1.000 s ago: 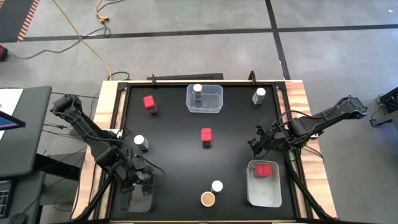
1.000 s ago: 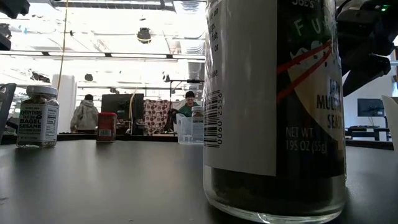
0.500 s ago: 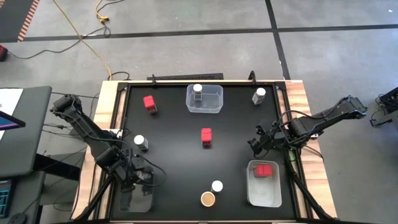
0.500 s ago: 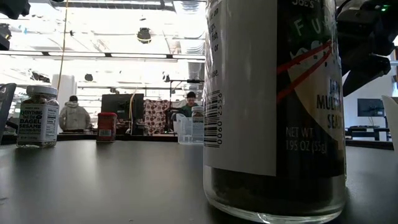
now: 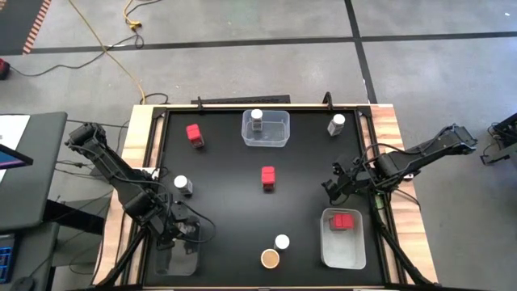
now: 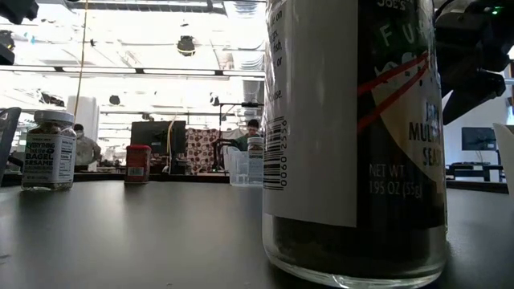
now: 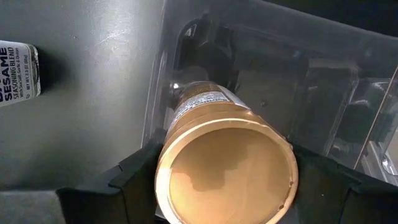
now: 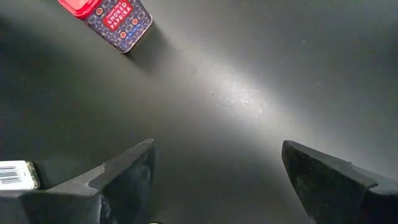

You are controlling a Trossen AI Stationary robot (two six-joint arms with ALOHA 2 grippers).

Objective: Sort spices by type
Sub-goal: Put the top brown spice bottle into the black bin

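My left gripper hovers at the table's near left corner over a clear bin and is shut on a tan-lidded jar. My right gripper is open above bare table near the right edge. A second tan-lidded jar and a white-lidded jar stand near the front edge. Other white-lidded jars stand at left, far right and in the far bin. Red boxes stand at far left, mid-table and in the right bin. My left gripper pinches the tan-lidded jar just below its lid, one finger on each side. The fingers come from above, pointing down. The jar hangs upright with its lid toward the wrist and its body reaching down inside the clear bin; whether its base rests there is hidden.
The right wrist view shows a red-capped paprika tin standing ahead on the black table. A sesame jar stands beside the left bin. In the low view a large jar fills the foreground. Open table lies between the mid-table red box and the right gripper.
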